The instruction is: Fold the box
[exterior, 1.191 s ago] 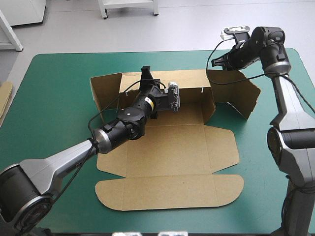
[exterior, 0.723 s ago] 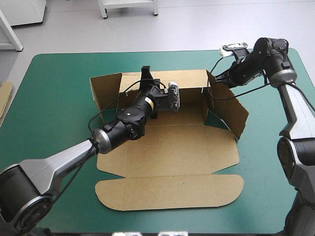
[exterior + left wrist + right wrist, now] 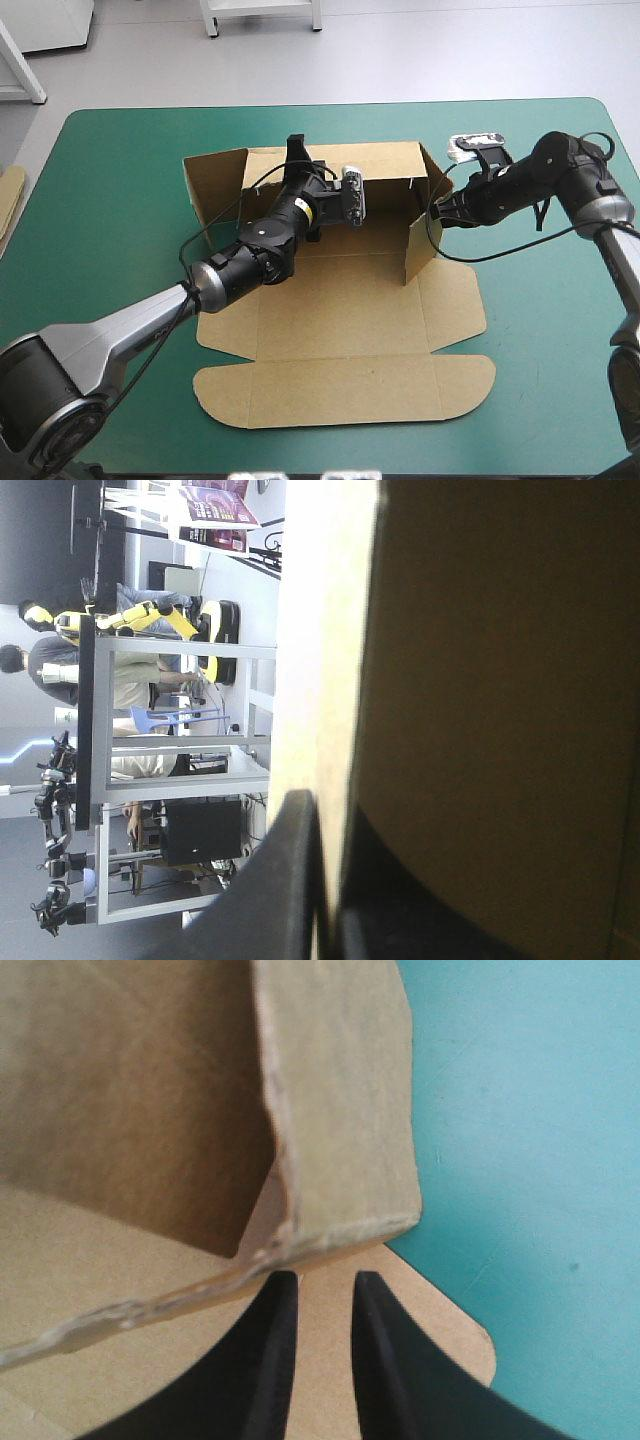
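High view: a sliver of spare board (image 3: 10, 200) shows off the left edge of the teal-green table (image 3: 110, 200). The brown box (image 3: 340, 310), a cut sheet of matte board, lies mid-table. Its base and rounded lid panel are flat, and its back wall (image 3: 385, 165) stands toward the far edge. The left arm reaches in a long diagonal from the near-left corner. The left gripper (image 3: 297, 150) is clamped over that wall's top edge. In its wrist view, the black fingers (image 3: 285, 880) pinch the board between them. On the right, a side flap (image 3: 422, 245) stands upright, turned inward. The right arm bends in from the right edge. The right gripper (image 3: 438, 208) has its fingers (image 3: 270, 1360) nearly together, a slim gap between them, their tips at the flap's raw corrugated edge.
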Controlling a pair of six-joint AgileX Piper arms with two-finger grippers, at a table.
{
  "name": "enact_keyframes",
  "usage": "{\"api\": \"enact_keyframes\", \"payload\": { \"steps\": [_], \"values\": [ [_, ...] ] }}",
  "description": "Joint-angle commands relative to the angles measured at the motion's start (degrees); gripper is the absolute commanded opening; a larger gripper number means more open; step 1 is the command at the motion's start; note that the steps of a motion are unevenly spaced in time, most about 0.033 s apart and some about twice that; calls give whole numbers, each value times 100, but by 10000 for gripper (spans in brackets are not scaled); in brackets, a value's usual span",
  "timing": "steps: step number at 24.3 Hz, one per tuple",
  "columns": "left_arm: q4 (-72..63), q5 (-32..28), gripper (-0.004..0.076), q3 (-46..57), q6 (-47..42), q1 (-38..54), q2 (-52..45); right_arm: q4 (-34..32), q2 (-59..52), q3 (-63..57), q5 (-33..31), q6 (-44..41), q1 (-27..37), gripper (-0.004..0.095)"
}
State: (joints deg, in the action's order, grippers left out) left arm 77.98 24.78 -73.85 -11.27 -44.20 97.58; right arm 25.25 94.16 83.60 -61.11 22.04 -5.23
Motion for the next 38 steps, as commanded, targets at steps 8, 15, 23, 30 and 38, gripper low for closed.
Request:
{"api": "enact_keyframes", "payload": {
  "steps": [8,15,23,30,38],
  "values": [
    [-216,68,-8,-72,-200,-9,-220,1000,-787,-1053,1645,1947,47,191],
    [-216,5,-9,-72,-200,-9,-220,1437,-900,-1541,2475,2746,47,191],
    [-204,5,-8,-72,-200,-9,-220,1599,-900,-1730,2875,3461,47,228],
    [-204,5,-9,-72,-200,-9,-220,1933,-900,-1730,2783,3981,47,638],
    [-204,-8,-9,-72,-200,-9,-220,3096,-888,-1730,2719,4885,-21,634]
  ]
}}
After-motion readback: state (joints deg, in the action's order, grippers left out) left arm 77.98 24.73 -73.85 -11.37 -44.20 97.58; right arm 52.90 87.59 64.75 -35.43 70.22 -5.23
